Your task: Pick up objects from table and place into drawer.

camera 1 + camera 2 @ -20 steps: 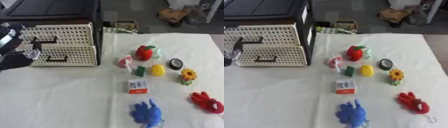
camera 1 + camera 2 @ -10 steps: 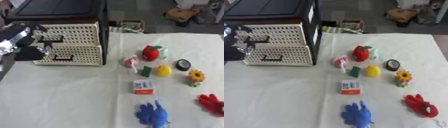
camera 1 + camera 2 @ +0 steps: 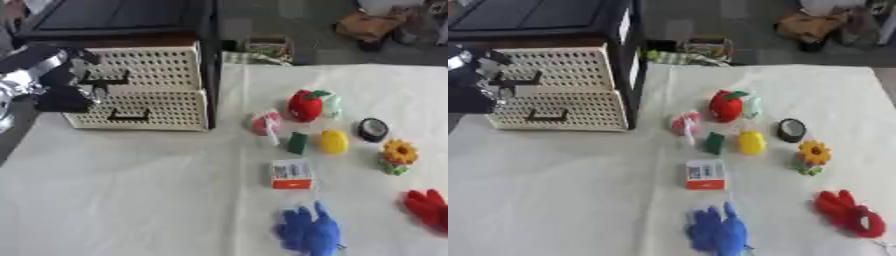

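- The cream perforated drawer unit (image 3: 144, 92) stands at the table's far left, both drawers closed, each with a dark handle
- The left hand (image 3: 52, 82) sits at the upper drawer's handle (image 3: 107, 80); whether its fingers grip it cannot be told
- Well to the right on the white cloth (image 3: 157, 190) lie the red apple toy (image 3: 304, 106), yellow lemon (image 3: 333, 141), small box (image 3: 291, 174), sunflower (image 3: 399, 154) and blue plush (image 3: 311, 231)

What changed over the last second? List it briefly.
The left robot hand moved from beside the lower drawer front to the upper drawer's handle; whether it grips the handle cannot be told. The whole view also shifted, so the camera moved. Both drawers look shut as before, and the toys, such as the blue toy, lie where they were on the table.
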Motion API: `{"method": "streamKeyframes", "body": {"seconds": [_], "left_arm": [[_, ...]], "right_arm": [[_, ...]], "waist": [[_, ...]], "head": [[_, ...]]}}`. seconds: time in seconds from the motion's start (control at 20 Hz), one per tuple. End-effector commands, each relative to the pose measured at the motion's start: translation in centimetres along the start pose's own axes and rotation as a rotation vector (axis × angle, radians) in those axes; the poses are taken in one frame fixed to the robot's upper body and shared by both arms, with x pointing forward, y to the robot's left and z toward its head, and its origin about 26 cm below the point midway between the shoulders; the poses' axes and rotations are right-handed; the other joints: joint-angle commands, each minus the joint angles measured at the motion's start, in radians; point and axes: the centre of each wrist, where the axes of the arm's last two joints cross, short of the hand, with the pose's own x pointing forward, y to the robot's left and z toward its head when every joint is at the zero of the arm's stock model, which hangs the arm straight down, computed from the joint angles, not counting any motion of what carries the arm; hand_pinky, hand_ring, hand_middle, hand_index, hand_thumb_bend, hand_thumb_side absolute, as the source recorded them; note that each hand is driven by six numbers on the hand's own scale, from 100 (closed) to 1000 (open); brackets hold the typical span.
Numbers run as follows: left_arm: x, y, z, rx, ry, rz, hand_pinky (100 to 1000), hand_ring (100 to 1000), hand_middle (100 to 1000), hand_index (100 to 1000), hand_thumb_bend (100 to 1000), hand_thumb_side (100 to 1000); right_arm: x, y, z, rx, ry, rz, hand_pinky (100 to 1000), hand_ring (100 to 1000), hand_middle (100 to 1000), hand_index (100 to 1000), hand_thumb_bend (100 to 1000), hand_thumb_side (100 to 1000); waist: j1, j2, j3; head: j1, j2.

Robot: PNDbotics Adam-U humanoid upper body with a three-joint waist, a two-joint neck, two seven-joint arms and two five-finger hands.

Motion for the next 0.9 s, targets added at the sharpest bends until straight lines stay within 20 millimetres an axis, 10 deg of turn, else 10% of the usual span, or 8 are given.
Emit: {"method": "streamKeyframes", "body": {"seconds": [0.05, 0.9], "left_arm": [[-0.6, 1.8, -0.5, 0.014, 0.020, -0.009, 100, 100, 100, 866, 105, 408], [-0.5, 4.7, -1.4, -0.246, 0.020, -0.111, 100, 100, 100, 834, 105, 408]], "right_arm": [[0.1, -1.3, -0.8, -0.027, -0.038, 0.025, 823, 876, 878, 893, 100, 1000], [0.0, -1.2, -0.7, -0.047, -0.024, 0.021, 821, 875, 873, 886, 100, 1000]], "waist": [[-0.001, -0.014, -0.001], [-0.003, -0.012, -0.001]], "head": [[-0.007, -0.014], [-0.016, -0.016]]}}
